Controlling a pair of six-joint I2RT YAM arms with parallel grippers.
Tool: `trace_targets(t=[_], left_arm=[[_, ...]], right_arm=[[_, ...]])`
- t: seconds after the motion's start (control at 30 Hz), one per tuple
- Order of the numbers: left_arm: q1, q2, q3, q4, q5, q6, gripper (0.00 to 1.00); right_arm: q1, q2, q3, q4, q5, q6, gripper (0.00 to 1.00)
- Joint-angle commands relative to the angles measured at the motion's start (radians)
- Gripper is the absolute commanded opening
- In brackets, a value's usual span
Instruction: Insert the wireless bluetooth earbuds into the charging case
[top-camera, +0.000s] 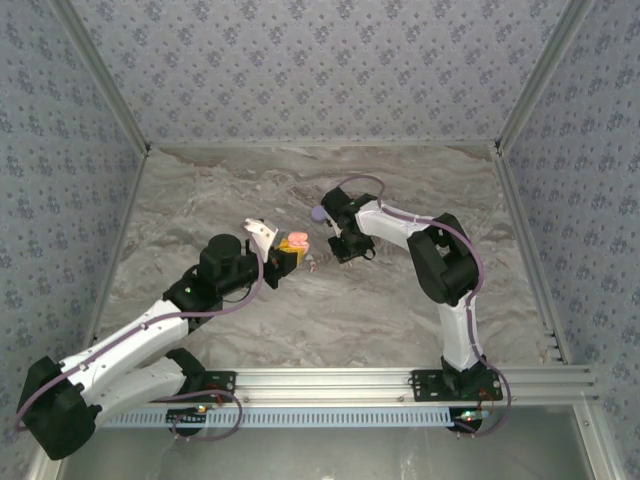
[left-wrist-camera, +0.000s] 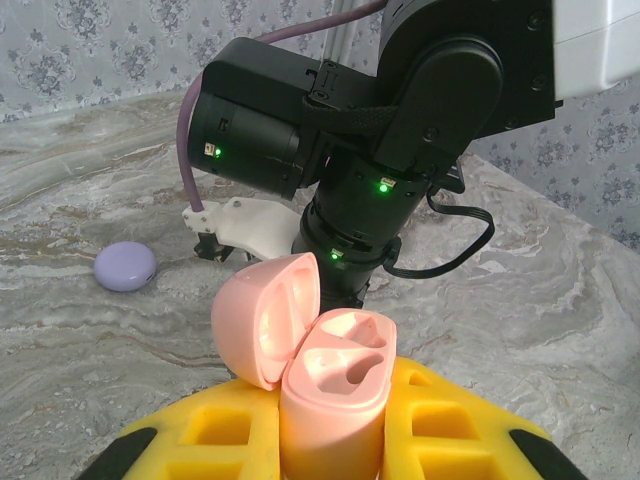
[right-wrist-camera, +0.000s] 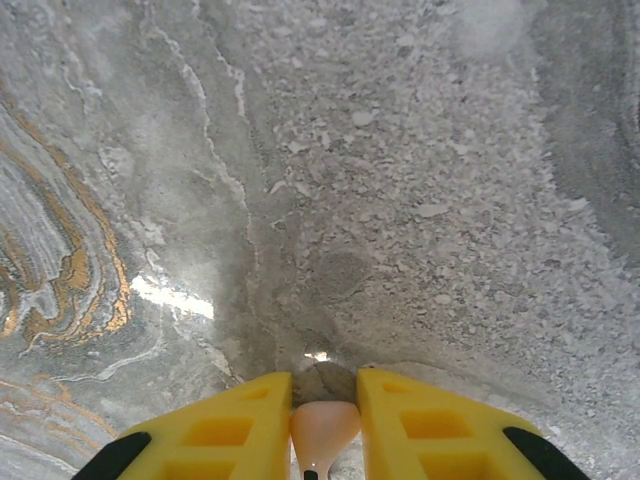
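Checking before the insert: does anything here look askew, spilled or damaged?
Nothing stands out. The pink charging case is held squarely in the left gripper, lid open, both wells empty. The right gripper is open around a pale pink earbud. A lilac case lies closed on the table.

Grey marble-patterned tabletop (top-camera: 330, 320), veined in white, with amber-gold swirls (right-wrist-camera: 60, 260) at the left of the right wrist view and a bright glare patch (right-wrist-camera: 170, 297) just beside them. Blue-grey floral wallpaper (top-camera: 320, 70) on three enclosing walls. Metal corner posts (top-camera: 100, 75) slanting upward. Aluminium rail (top-camera: 330, 380) along the near edge, slotted strip (top-camera: 330, 415) just below it.
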Motion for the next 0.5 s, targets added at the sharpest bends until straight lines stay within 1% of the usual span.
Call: trace_targets(t=[0.0, 0.3, 0.47], left_arm=[[-0.006, -0.011, -0.002, -0.001, -0.013, -0.01, 0.18], [-0.006, 0.024, -0.02, 0.034, -0.012, -0.029, 0.18], [-0.006, 0.082, -0.037, 0.093, -0.017, -0.057, 0.18]], right_arm=[[0.005, 0.03, -0.007, -0.007, 0.02, 0.028, 0.24], [-0.027, -0.035, -0.053, 0.042, -0.02, 0.05, 0.24], [-0.065, -0.096, -0.111, 0.092, -0.084, 0.053, 0.24]])
